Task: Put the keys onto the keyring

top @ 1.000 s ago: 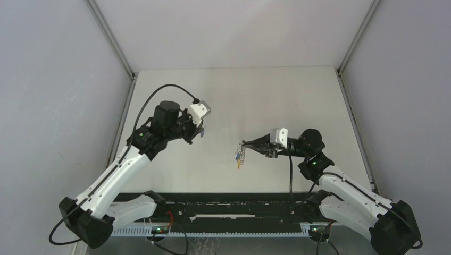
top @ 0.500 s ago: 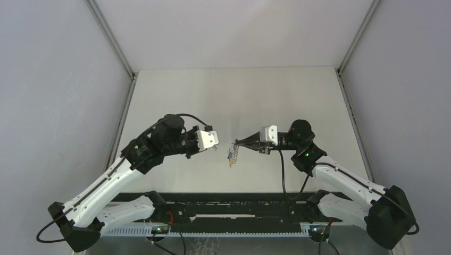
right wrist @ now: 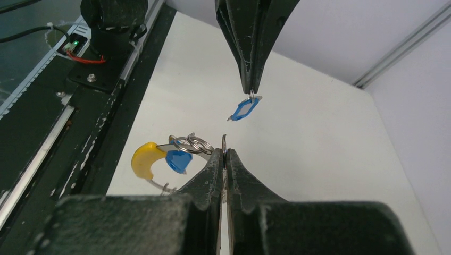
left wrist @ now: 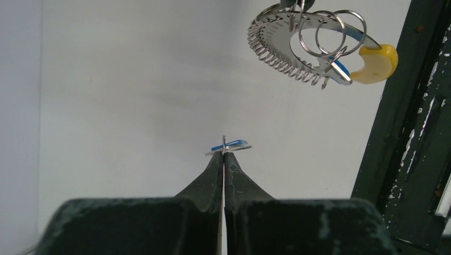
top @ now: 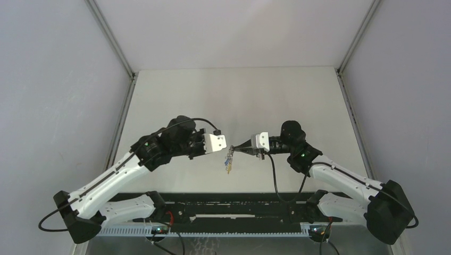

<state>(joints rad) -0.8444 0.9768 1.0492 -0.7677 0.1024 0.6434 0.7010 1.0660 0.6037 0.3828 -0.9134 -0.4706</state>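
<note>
The left tool (left wrist: 224,154) is pinched tight on one little blue key (left wrist: 235,144), holding it by one end up in the air. The right tool (right wrist: 224,153) is pinched tight too, on the keyring (left wrist: 268,33), which hangs down from it above the surface (top: 239,95). The two tools are tip to tip and very near each other, but the key and the keyring are not touching yet. Another blue key (right wrist: 176,160) already hangs on the keyring, next to its yellow part (right wrist: 143,159) (so I think one key is done and this one is next).

What could go wrong? The key is tiny and the left tool only has a small bit of it. A bump against the keyring could twist the key or knock it loose, and it would drop to the surface. The keyring dangles and can swing, so its opening may slip away from the key. If the tools push too close, their tips could knock together. And if the left tool lets go before the key is truly hooked on, the key will just fall.
</note>
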